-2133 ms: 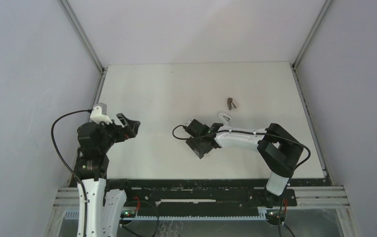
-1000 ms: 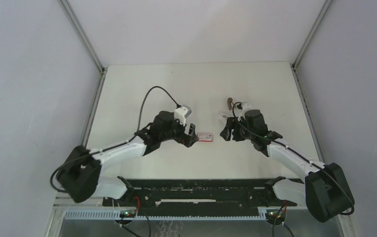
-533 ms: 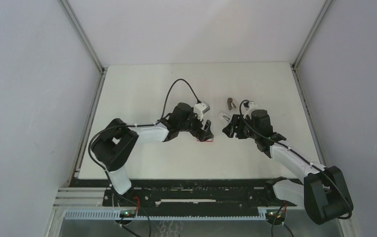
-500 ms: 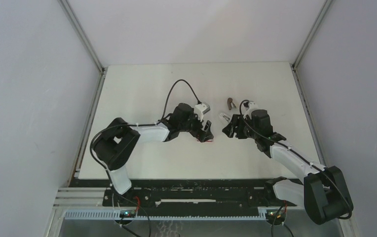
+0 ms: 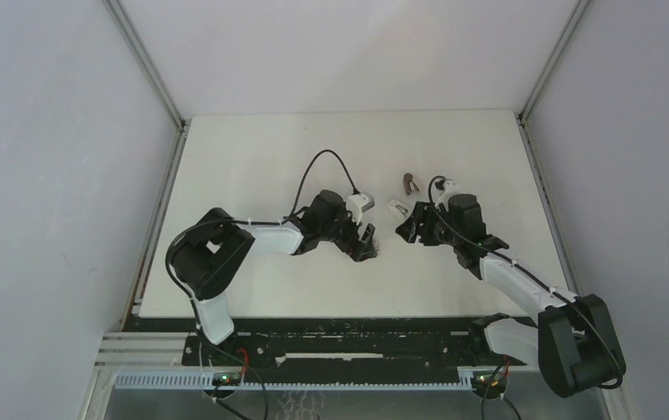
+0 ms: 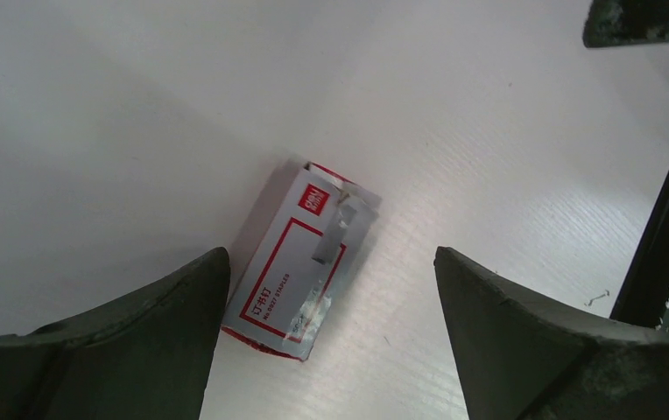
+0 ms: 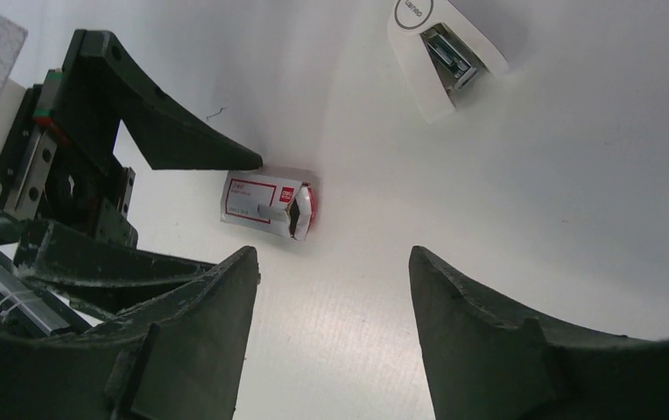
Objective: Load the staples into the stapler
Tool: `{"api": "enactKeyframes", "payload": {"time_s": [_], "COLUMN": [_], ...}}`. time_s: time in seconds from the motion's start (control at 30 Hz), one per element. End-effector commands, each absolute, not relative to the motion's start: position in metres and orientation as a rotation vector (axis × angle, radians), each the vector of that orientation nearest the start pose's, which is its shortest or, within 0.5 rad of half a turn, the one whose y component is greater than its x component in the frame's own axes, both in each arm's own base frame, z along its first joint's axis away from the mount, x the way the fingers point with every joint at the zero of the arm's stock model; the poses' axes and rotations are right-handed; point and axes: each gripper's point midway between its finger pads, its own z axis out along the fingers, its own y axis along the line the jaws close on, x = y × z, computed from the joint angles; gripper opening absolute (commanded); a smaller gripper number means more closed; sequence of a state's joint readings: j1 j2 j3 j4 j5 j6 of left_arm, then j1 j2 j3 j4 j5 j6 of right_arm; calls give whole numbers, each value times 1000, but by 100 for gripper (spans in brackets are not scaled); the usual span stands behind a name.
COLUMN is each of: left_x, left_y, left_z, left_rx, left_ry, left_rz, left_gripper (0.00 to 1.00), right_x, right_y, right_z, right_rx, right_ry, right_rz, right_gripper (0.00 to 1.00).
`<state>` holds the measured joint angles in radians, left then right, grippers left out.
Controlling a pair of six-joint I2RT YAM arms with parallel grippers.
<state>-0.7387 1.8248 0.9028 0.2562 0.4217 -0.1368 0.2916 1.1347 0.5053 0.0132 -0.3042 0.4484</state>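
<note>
A red-and-white staple box (image 6: 300,262) lies flat on the white table, between the wide-open fingers of my left gripper (image 6: 331,260), close to its left finger (image 6: 165,332). One end flap of the box (image 7: 270,206) stands open; the staples themselves are hidden. The small white stapler (image 7: 445,57) lies open with its dark metal inside showing, just beyond my right gripper (image 7: 331,255), which is open with nothing between its fingers. From above, the left gripper (image 5: 368,243) covers the box, the right gripper (image 5: 404,229) faces it, and the stapler (image 5: 397,207) lies beside the right one.
A small dark brown object (image 5: 411,182) lies behind the stapler. A loose bent staple (image 6: 595,299) rests on the table (image 5: 252,166) near the left gripper. The two grippers stand only a short gap apart.
My left arm has swung from the left edge to mid-table and come down around the box. My right arm moved from mid-table up next to the stapler, then held.
</note>
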Motion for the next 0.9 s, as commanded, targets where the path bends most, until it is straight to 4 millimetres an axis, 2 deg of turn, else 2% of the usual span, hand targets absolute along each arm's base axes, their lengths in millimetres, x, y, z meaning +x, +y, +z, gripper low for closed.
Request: {"api": "enactKeyframes", "payload": {"time_s": [0.0, 0.17, 0.53, 0.73, 0.87], "left_x": [260, 255, 258, 250, 243], "left_y": [-349, -342, -337, -339, -342], "left_z": [43, 36, 28, 25, 26], "left_rx": [974, 1017, 1079, 1101, 1118], "left_ry": [2123, 2123, 2100, 2097, 2080], "left_rz": [-878, -728, -489, -506, -541], "left_gripper": [89, 87, 61, 52, 52], "right_x": [288, 289, 289, 288, 287], "right_y": [160, 159, 163, 172, 180], "right_z": [100, 99, 91, 78, 68], "right_rx": [10, 20, 44, 59, 67], "right_ry": [2204, 2205, 2236, 2297, 2350], "right_rz": [774, 778, 828, 950, 1023], "right_gripper": [63, 63, 61, 49, 40]}}
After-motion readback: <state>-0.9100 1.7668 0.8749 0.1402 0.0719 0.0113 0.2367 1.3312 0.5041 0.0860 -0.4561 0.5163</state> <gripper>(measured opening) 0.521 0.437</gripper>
